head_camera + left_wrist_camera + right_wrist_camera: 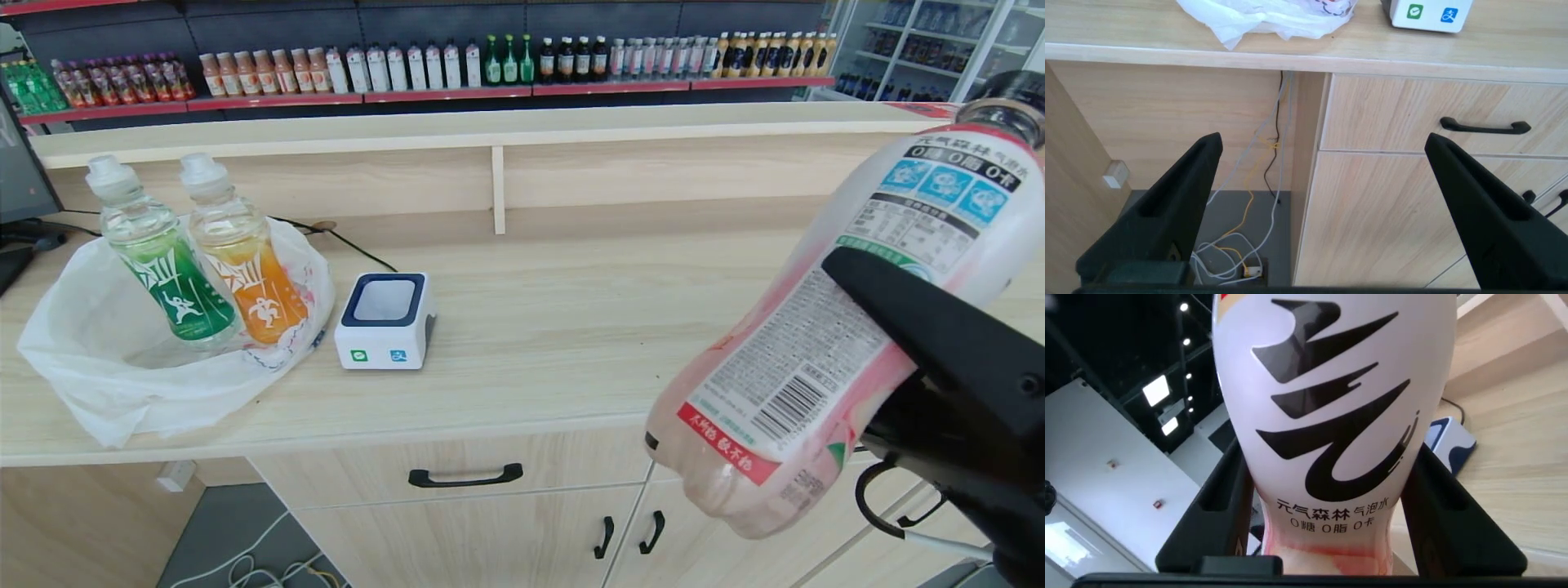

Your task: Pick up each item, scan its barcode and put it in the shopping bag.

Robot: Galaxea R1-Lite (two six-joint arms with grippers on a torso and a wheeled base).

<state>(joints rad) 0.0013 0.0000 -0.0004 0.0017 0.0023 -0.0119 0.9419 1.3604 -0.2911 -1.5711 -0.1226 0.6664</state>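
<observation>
1. Presently, my right gripper [1331, 457] pinches the pink bottle [824, 343], tilted in the air, well apart from the scanner [384, 320].
2. Left gripper [1323, 140]: jaws spread, empty, in front of the counter [571, 327] edge.
3. Risk (my judgement): the barcode faces upward, so a scan may miss unless I turn it. Bagging could topple the green bottle [163, 261] and orange bottle [249, 253] leaning in the shopping bag [90, 327].

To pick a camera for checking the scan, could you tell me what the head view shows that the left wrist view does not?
The head view adds the pink bottle, barcode visible, in the right gripper, plus the green bottle and orange bottle in the shopping bag. The left wrist view adds the open left gripper. Both share the bag, scanner and drawer handle.
</observation>
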